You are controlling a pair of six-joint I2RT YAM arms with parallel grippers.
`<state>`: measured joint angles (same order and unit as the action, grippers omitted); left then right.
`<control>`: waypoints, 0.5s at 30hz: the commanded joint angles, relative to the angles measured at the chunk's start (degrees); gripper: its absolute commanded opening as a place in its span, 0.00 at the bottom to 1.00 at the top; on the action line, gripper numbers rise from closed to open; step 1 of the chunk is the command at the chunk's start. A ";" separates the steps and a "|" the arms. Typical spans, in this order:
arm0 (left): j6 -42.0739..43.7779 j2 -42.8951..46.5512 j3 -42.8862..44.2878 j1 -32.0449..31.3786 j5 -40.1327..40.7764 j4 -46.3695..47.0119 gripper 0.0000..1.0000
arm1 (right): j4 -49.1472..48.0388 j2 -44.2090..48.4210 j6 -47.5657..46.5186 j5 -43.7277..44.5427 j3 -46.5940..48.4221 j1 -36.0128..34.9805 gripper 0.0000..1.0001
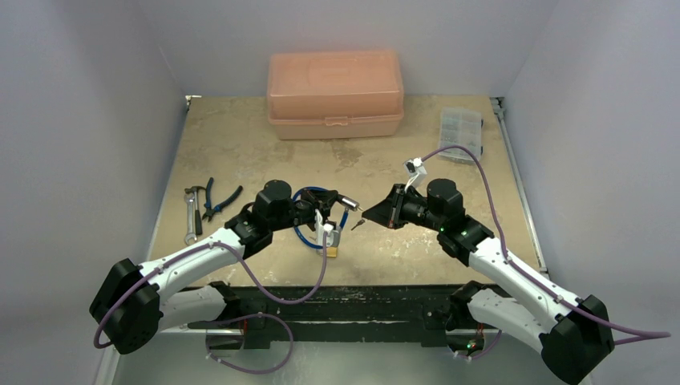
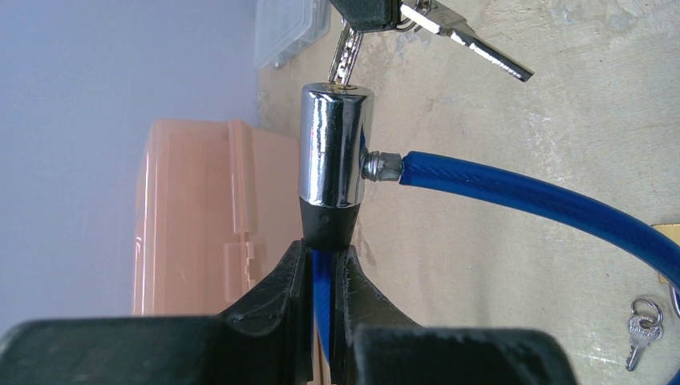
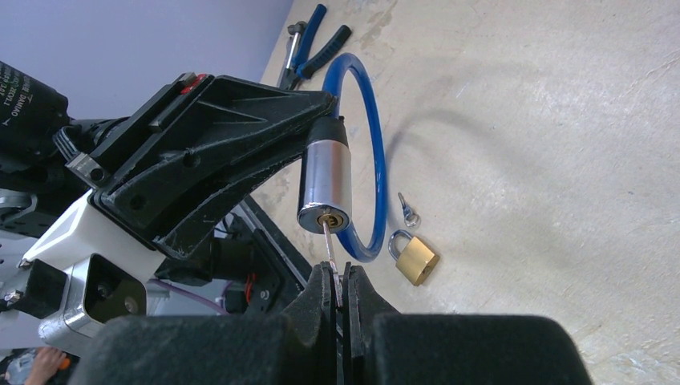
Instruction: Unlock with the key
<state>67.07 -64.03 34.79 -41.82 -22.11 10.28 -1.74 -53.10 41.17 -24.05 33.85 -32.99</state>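
Note:
My left gripper [image 2: 325,253] is shut on the blue cable [image 2: 529,196] just below its chrome lock cylinder [image 2: 337,144], holding it above the table. My right gripper [image 3: 340,273] is shut on a long silver key [image 3: 329,245] whose tip sits in the keyhole of the cylinder [image 3: 325,180]. A second key [image 2: 473,40] hangs from the same ring. The tiny silver key with a small ring [image 3: 407,210] lies loose on the table beside the brass padlock [image 3: 418,258]; it also shows in the left wrist view [image 2: 644,329].
An orange plastic box [image 1: 335,95] stands at the back, with a clear organiser case [image 1: 460,132] at the back right. Pliers [image 1: 212,200] and a wrench [image 1: 190,215] lie at the left. Grey walls close in three sides.

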 commanded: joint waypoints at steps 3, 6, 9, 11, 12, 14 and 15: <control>-0.03 1.78 -0.24 -0.32 -1.18 3.69 0.00 | -0.82 0.37 -0.55 0.68 1.75 0.23 0.00; 0.07 1.96 -0.17 -0.29 -1.18 3.69 0.00 | -0.55 0.28 -0.73 1.10 1.59 0.21 0.00; 0.12 1.98 -0.11 -0.30 -1.18 3.61 0.00 | -1.07 0.15 -0.53 0.99 1.15 0.22 0.00; 0.21 1.94 -0.15 -0.28 -1.26 3.49 0.00 | -1.54 0.02 -0.32 0.79 1.12 0.21 0.00; 0.31 1.91 -0.13 -0.28 -1.27 3.47 0.00 | -1.78 -0.06 -0.26 0.72 1.26 0.21 0.00; 0.30 1.88 -0.04 -0.31 -1.29 3.28 0.00 | -1.99 -0.23 -0.21 0.60 1.47 0.25 0.00; 0.34 1.85 -0.06 -0.30 -1.24 3.28 0.00 | -2.01 -0.29 -0.21 0.51 1.75 0.22 0.00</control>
<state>67.09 -63.68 34.79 -41.82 -22.11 10.24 -1.39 -53.21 41.15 -23.55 33.85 -32.97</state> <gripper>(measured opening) 0.071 0.041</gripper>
